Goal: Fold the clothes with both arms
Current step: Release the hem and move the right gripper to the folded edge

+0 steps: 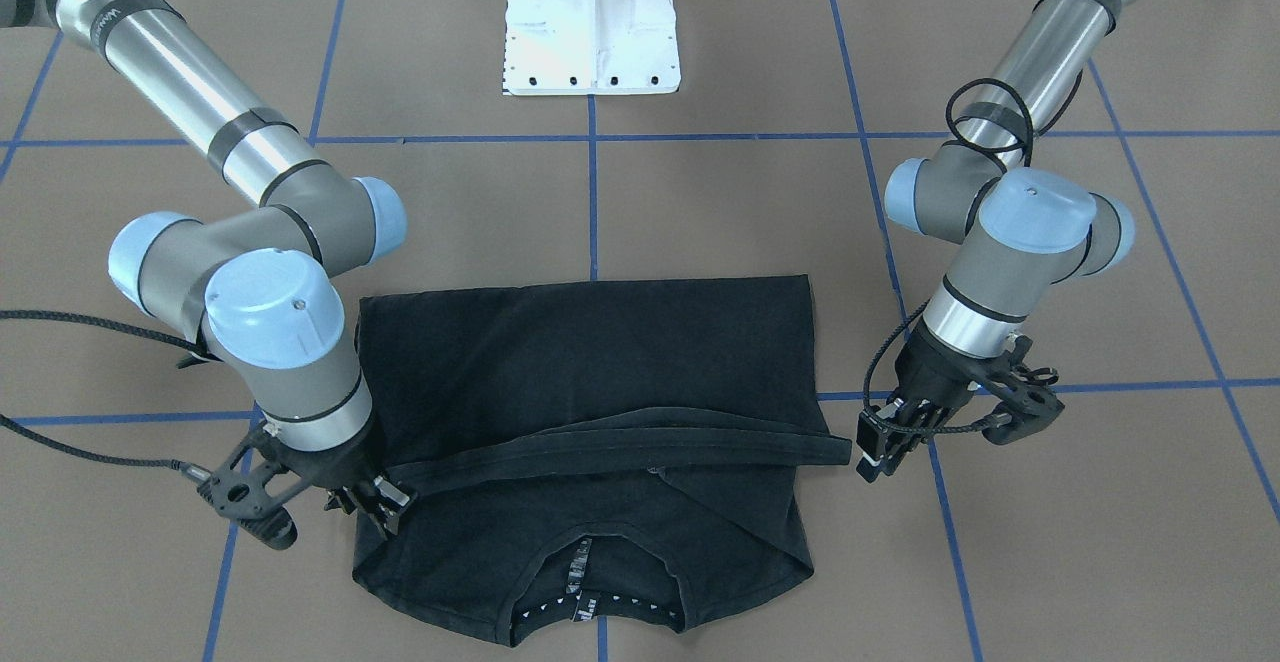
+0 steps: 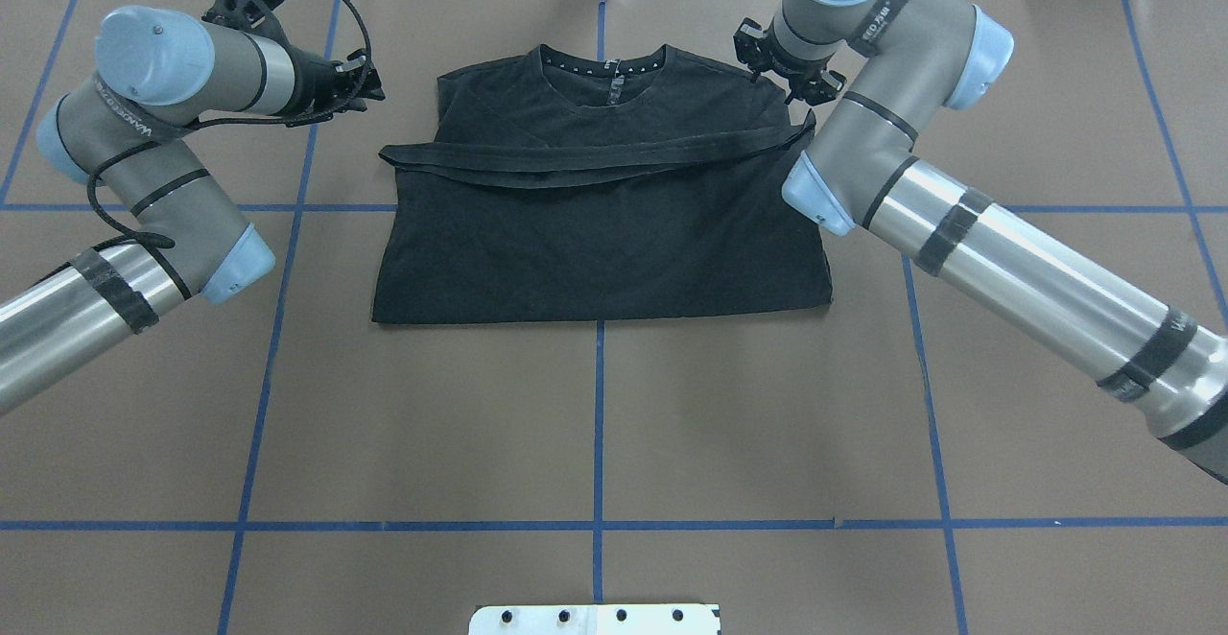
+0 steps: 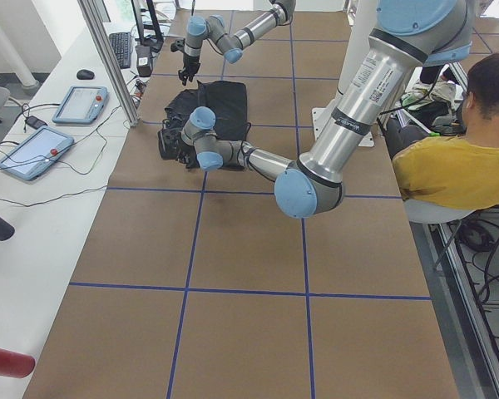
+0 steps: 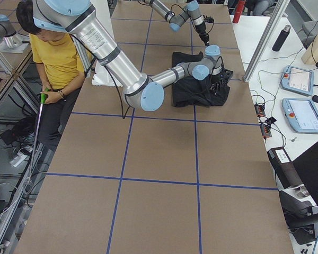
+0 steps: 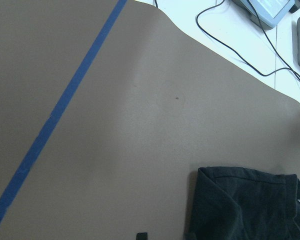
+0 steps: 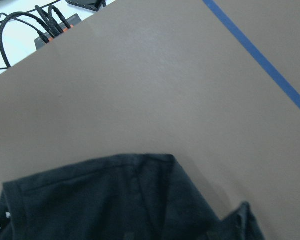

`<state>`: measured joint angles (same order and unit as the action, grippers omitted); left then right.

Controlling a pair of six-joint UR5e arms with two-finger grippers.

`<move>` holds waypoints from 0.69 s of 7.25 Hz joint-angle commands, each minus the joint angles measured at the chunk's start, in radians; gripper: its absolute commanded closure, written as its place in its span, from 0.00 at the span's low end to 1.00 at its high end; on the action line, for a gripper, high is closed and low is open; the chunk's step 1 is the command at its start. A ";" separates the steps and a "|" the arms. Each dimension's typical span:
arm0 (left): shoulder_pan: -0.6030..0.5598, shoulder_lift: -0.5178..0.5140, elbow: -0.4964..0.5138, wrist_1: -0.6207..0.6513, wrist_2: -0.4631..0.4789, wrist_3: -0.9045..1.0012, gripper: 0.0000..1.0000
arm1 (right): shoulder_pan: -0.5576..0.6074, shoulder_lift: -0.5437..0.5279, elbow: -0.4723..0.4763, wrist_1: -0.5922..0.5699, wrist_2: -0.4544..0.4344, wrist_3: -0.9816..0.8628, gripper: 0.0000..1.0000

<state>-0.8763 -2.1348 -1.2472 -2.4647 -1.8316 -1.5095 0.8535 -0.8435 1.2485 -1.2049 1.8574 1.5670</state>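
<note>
The black T-shirt [image 2: 600, 232] lies flat with its collar [image 2: 602, 67] at the far edge. Its bottom hem [image 2: 595, 151] is folded up into a band across the chest. It also shows in the front-facing view [image 1: 590, 362]. My left gripper [image 2: 367, 90] [image 1: 872, 457] is open and empty, just off the hem's end and beside the shirt. My right gripper [image 2: 804, 90] [image 1: 378, 507] hangs over the other end of the hem with its fingers spread, holding nothing. The left wrist view shows a shirt corner [image 5: 245, 205], and the right wrist view shows a shoulder [image 6: 115, 200].
The brown table [image 2: 595, 405] has a grid of blue tape lines. The white base pedestal [image 1: 592, 32] stands behind the shirt. A seated person in yellow [image 3: 457, 174] is beside the table. Tablets [image 3: 33, 150] and cables lie on the side bench.
</note>
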 commanded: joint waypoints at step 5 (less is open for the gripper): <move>-0.001 0.000 -0.003 0.006 0.002 0.003 0.63 | -0.233 -0.450 0.499 0.088 -0.110 0.255 0.27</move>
<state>-0.8774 -2.1350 -1.2501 -2.4604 -1.8306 -1.5065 0.6785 -1.2694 1.7310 -1.1426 1.8095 1.7809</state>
